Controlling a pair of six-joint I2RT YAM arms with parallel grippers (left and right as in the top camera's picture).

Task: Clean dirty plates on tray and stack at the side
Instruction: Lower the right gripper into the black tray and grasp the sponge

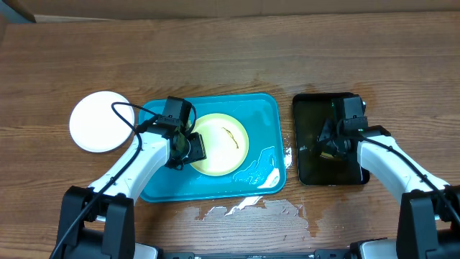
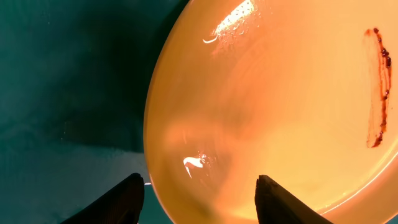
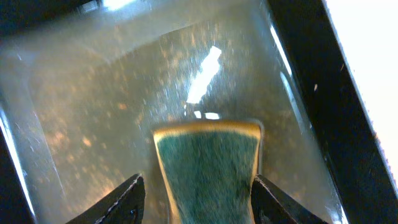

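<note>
A pale yellow plate (image 1: 223,144) with a thin dark smear lies in the turquoise tray (image 1: 266,115). Close up, the plate (image 2: 280,93) fills the left wrist view, its smear at the right. My left gripper (image 1: 183,147) hangs over the plate's left rim. Its jaws (image 2: 200,199) stand open, one finger over the tray floor and one over the plate. A white plate (image 1: 100,121) rests on the table left of the tray. My right gripper (image 1: 327,149) is down in the black tray (image 1: 309,115), part open around a green and yellow sponge (image 3: 208,168).
Water wets the black tray's floor (image 3: 93,93). Puddles and foam sit in the turquoise tray's near right corner (image 1: 266,173) and on the wooden table in front of it (image 1: 248,208).
</note>
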